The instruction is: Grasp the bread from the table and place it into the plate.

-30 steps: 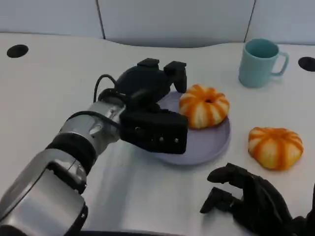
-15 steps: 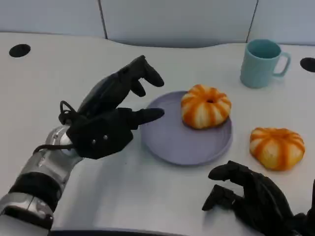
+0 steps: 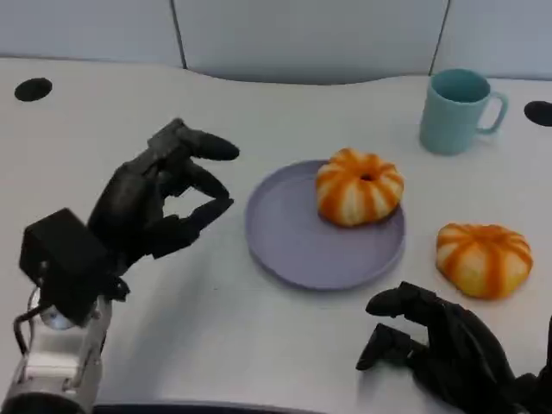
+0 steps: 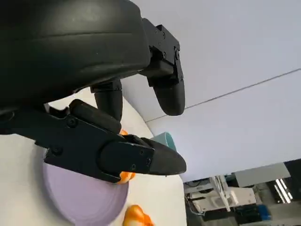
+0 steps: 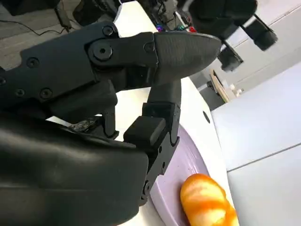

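Note:
An orange-and-white striped bread (image 3: 359, 187) lies on the right part of the lilac plate (image 3: 293, 233). A second striped bread (image 3: 482, 258) lies on the table to the right of the plate. My left hand (image 3: 153, 203) hovers left of the plate, fingers apart and holding nothing. My right hand (image 3: 440, 349) rests near the table's front edge, below the second bread, fingers curved with nothing in them. In the left wrist view the left hand's fingers (image 4: 117, 155) stand spread over the plate (image 4: 80, 200). The right wrist view has the plate (image 5: 181, 181) and bread (image 5: 207, 202) past the fingers (image 5: 155, 52).
A teal mug (image 3: 455, 110) stands at the back right, beyond both breads. Two dark round holes (image 3: 33, 89) sit in the white tabletop at its far left and far right edges. Bare table lies between my left hand and the front edge.
My left hand has drawn back from over the plate to the left and toward me, leaving the bread on the plate. The right hand has stayed still.

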Available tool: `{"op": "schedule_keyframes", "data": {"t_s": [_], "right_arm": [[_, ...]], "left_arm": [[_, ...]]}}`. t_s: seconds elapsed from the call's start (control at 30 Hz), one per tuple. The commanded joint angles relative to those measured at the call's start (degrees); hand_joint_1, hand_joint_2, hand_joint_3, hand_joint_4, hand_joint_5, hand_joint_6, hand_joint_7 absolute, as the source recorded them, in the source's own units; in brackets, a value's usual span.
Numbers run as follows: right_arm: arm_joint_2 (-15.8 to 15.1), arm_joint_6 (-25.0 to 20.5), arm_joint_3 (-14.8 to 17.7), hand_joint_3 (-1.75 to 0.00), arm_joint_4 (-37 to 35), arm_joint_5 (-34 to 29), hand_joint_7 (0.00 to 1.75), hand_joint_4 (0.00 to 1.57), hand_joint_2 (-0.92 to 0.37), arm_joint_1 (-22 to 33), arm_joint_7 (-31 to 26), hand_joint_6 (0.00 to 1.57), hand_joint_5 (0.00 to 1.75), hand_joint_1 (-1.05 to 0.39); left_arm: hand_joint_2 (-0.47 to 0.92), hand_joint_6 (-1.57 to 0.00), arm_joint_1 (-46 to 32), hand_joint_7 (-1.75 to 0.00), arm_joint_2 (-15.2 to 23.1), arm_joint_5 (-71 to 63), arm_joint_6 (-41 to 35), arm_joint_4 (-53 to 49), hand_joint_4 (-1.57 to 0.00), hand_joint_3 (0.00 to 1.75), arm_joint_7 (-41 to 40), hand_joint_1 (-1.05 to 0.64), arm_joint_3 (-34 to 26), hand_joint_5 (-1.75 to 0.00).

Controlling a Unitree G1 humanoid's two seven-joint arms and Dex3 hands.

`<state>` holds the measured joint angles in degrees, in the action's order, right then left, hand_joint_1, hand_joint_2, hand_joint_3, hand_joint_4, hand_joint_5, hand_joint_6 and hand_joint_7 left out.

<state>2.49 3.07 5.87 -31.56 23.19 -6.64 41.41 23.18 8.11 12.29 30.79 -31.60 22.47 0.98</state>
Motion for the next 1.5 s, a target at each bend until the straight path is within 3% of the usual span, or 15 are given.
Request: {"op": "schedule_keyframes", "data": {"t_s": [0.03,0.3,0.7,0.8,1.03,1.5], "right_arm": [[-0.7,-0.8,0.77,-0.4,-1.88,0.12,0.79,0.77,-0.92,0.16,0.15,0.83,1.29,-0.52],[-0.72,0.06,0.53,-0.44,-1.75,-0.46,0.82,0.73,-0.92,0.2,0.27,0.79,1.35,-0.5],[-0.79,-0.02,0.29,-0.44,-0.91,-0.56,0.82,0.73,-0.92,0.57,0.1,0.79,1.34,-0.5],[-0.97,-0.34,0.43,-0.43,-1.21,-0.47,0.83,0.72,-0.92,0.37,0.27,0.79,1.35,-0.51],[-1.27,-0.53,0.65,-0.45,-1.17,-0.48,0.83,0.73,-0.92,0.36,0.14,0.78,1.33,-0.5],[-0.9,1.96,1.2,-0.46,-1.06,-0.72,0.89,0.69,-0.92,0.47,-0.22,0.74,1.39,-0.51]], "left_arm": [[0.92,-0.19,-4.2,-1.29,0.53,3.22,-2.01,4.66,-0.13,0.29,3.21,-0.65,-2.07,-1.69],[0.92,-0.21,-14.66,-1.39,-1.8,8.33,-7.9,14.09,-0.16,0.24,2.97,-0.68,-4.95,-1.71],[0.92,-0.22,-21.43,-1.51,-5.73,20.85,-14.73,15.75,-0.3,0.14,11.73,-0.63,-10.17,-1.74],[0.92,-0.25,-22.26,-1.51,-6.6,21.45,-15.73,15.63,-0.34,0.12,11.87,-0.63,-11.15,-1.73],[0.92,-0.26,-22.26,-1.73,-8.91,23.08,-17.49,13.12,-0.37,0.07,11.76,-0.5,-13.78,-1.75],[0.92,-0.31,-20.18,-1.75,-8.89,19.83,-14.77,4.85,-0.43,0.05,12.91,-0.47,-16.99,-1.75]]}}
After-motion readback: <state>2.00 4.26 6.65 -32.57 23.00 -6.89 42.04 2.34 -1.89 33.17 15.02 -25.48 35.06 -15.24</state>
